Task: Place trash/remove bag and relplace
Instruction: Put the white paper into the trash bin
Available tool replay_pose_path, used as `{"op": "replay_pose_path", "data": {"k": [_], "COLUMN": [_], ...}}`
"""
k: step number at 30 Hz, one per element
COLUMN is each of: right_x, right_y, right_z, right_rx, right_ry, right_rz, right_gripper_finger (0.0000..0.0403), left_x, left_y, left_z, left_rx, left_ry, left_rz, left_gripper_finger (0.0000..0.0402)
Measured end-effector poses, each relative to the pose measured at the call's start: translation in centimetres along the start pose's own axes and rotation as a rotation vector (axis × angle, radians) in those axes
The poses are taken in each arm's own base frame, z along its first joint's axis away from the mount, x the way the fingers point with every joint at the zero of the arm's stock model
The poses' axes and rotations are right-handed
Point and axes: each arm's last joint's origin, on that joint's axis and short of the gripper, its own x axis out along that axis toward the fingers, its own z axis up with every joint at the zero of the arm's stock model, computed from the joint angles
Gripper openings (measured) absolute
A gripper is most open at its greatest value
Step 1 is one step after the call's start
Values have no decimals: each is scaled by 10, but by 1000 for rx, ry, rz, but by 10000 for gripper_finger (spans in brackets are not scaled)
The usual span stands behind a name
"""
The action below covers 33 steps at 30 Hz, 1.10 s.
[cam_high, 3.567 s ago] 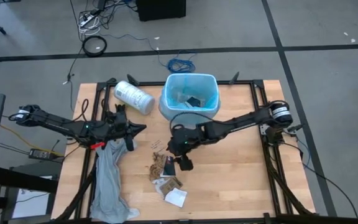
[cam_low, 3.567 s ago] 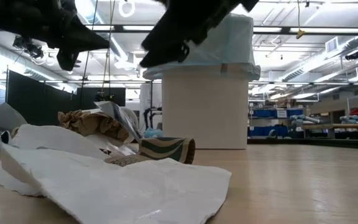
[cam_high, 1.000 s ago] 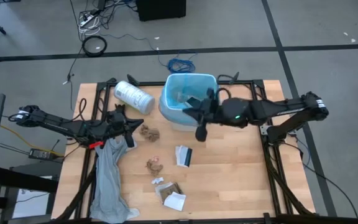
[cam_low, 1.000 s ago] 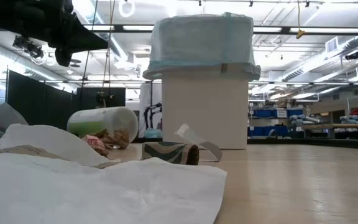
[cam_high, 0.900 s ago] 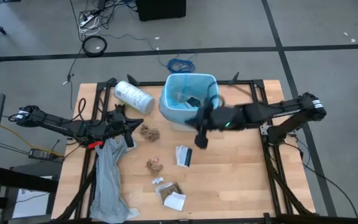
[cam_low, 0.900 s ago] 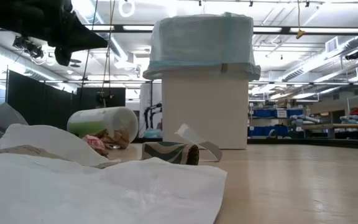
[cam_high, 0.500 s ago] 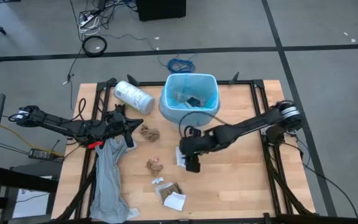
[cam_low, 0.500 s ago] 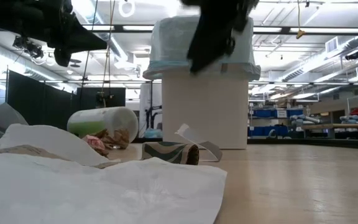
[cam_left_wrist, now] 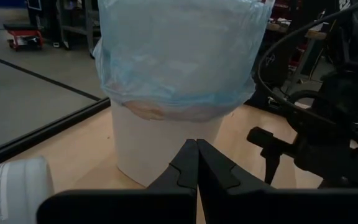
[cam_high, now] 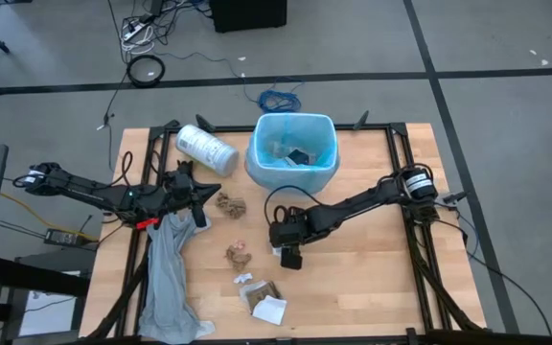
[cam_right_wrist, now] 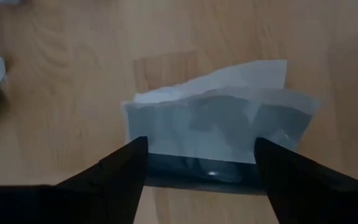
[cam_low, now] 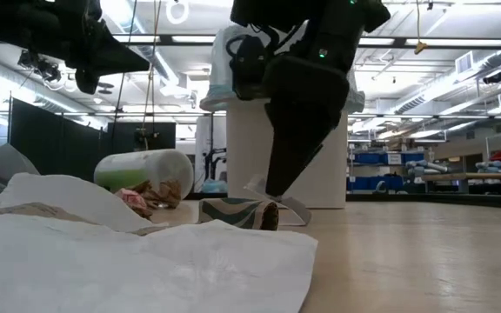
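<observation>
One bin [cam_high: 293, 153] with one blue liner [cam_left_wrist: 179, 56], one white roll [cam_high: 206, 149], one grey sheet [cam_high: 169, 278], two arms, and six loose scraps on the bench [cam_high: 372, 278]: two brown wads, one packet, three toward the front edge

We see a robotics lab set in a large industrial hall. The wooden desk [cam_high: 353, 278] sits in a black metal frame [cam_high: 398, 153] on a grey concrete floor [cam_high: 506, 125] crossed by dark tape lines [cam_high: 257, 80]. Loose cables [cam_high: 147, 29] and a coiled blue cord [cam_high: 278, 98] lie on that floor. Across the desk top we see rows of ceiling strip lights [cam_low: 424, 91], overhead beams, and blue storage bins [cam_low: 381, 182] on shelving.
</observation>
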Motion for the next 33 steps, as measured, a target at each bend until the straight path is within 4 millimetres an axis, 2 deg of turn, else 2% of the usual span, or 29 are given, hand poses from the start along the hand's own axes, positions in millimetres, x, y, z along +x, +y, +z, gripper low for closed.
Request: {"op": "replay_pose_path", "data": {"k": [5, 8, 19, 22, 30, 33], "right_x": [-18, -23, -7, -4, 13, 21], "right_y": [-6, -12, -35, -42, -36, -31], "right_z": [6, 9, 16, 18, 14, 7], "right_rx": [32, 37, -47, -60, -88, -87], "right_ry": [-47, -83, -65, -53, 4, 52], "right_rz": [-3, -63, -89, -35, 93, 76], "right_gripper_finger": [277, 278, 276, 270, 199, 151], "left_x": [0, 0, 0, 0, 0, 0], "left_y": [0, 0, 1, 1, 1, 1], "left_z": [0, 0, -3, -4, -4, -4], "left_rx": [2, 3, 21, 25, 19, 19], "left_ry": [3, 4, 29, 39, 38, 39], "left_rz": [1, 1, 5, -5, -9, -8], "left_gripper_finger": [8, 8, 8, 8, 8, 8]}}
